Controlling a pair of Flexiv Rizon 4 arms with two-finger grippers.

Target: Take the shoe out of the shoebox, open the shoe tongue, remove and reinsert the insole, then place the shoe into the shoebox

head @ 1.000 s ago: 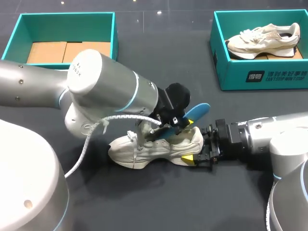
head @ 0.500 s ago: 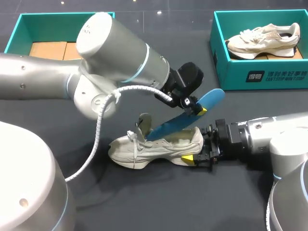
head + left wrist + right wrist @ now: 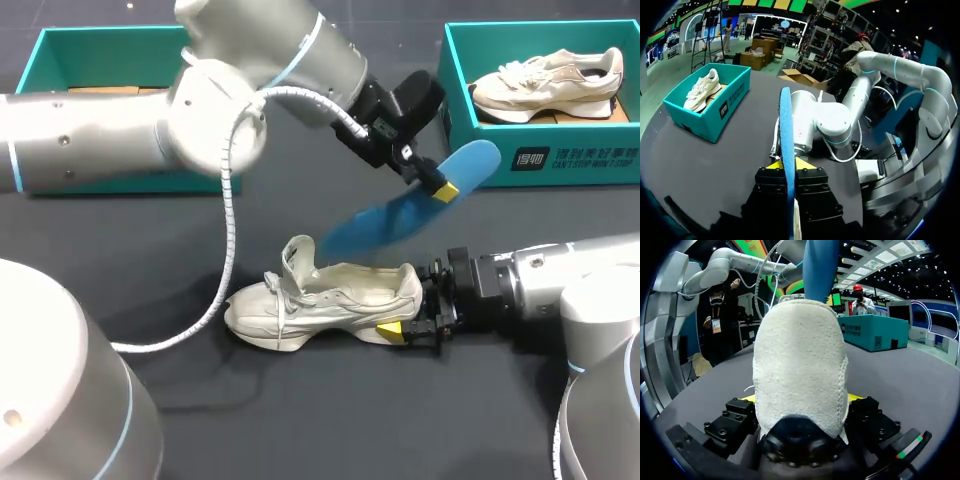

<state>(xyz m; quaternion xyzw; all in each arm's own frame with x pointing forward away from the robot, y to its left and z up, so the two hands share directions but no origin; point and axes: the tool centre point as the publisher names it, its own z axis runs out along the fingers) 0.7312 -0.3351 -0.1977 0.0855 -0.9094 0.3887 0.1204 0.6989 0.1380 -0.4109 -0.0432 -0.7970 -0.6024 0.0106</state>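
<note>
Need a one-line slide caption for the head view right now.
Left gripper holds the blue insole above the white shoe, whose heel the right gripper clamps.

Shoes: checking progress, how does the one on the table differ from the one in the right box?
The table shoe has its heel clamped by the right gripper; the boxed shoe sits untouched in its teal box. The table shoe's tongue stands up, with a blue insole held above by the left gripper; the boxed shoe's tongue lies low. Both are cream sneakers.
</note>
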